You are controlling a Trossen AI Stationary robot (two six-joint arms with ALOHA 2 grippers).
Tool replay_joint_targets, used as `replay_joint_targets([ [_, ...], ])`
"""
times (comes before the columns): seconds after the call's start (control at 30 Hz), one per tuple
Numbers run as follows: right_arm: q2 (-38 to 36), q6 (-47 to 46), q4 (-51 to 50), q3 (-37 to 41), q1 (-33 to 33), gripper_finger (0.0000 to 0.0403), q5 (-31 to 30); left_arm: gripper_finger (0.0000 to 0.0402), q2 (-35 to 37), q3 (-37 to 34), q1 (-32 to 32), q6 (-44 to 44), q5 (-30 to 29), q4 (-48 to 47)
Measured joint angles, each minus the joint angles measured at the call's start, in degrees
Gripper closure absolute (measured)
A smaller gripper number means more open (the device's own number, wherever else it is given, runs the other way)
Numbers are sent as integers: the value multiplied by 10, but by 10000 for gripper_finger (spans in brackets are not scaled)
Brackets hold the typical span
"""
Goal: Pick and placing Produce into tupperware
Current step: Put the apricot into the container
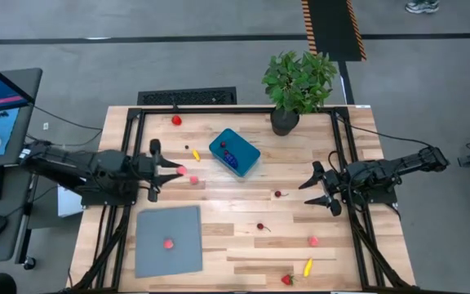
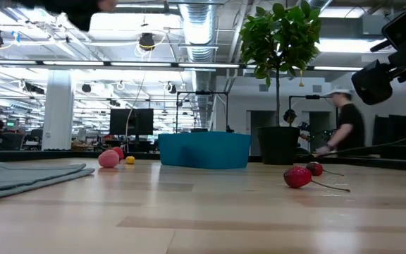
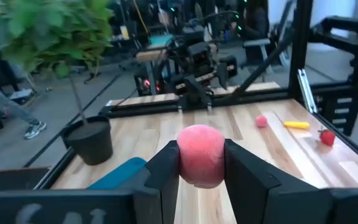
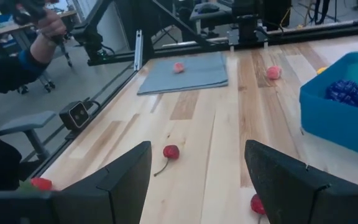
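Observation:
My left gripper [image 1: 176,171] hangs above the table's left half, pointing level toward the right, shut on a round pink fruit [image 3: 200,155]. The teal tupperware [image 1: 235,153] rests on the table right of it, with dark and red produce inside. More produce lies loose: a pink piece [image 1: 193,180] just past the gripper, a yellow one [image 1: 195,154], a red one [image 1: 176,120], and two cherries [image 1: 278,194]. My right gripper [image 1: 320,187] waits open at the right, nothing between its fingers [image 4: 126,180]. My left gripper pinches the pink fruit's two opposite sides [image 3: 182,158] between its two fingers [image 3: 165,169]. The fingers come in level from the table's left. The fruit sits at their free ends, lifted clear of the table.
A grey sheet [image 1: 168,241] with one pink fruit on it lies near left. A potted plant [image 1: 299,86] stands at the far edge. More produce lies near right: a pink piece [image 1: 312,241], a yellow one [image 1: 308,266], a strawberry [image 1: 286,279]. A person stands beyond the table [image 2: 344,127].

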State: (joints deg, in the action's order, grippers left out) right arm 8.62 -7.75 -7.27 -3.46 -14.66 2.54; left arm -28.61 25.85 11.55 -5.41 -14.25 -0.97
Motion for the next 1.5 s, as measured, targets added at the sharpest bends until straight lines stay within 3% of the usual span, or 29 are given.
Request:
replay_joint_targets([
  [0.37, 0, 13, 0, 0, 0, 122, 0, 303, 185, -137, -5, 8, -3, 47],
  [0.67, 0, 13, 0, 0, 0, 122, 0, 303, 281, -200, -5, 28, -71, 51],
  [1.03, 0, 13, 0, 0, 0, 122, 0, 303, 284, -252, -6, 52, -257, 71],
  [1.27, 0, 16, 0, 0, 1, 122, -1, 303, 282, -253, -6, -119, -224, 66],
  [1.5, 0, 17, 0, 0, 1, 122, -11, 303, 282, -253, -6, -323, -232, 63],
])
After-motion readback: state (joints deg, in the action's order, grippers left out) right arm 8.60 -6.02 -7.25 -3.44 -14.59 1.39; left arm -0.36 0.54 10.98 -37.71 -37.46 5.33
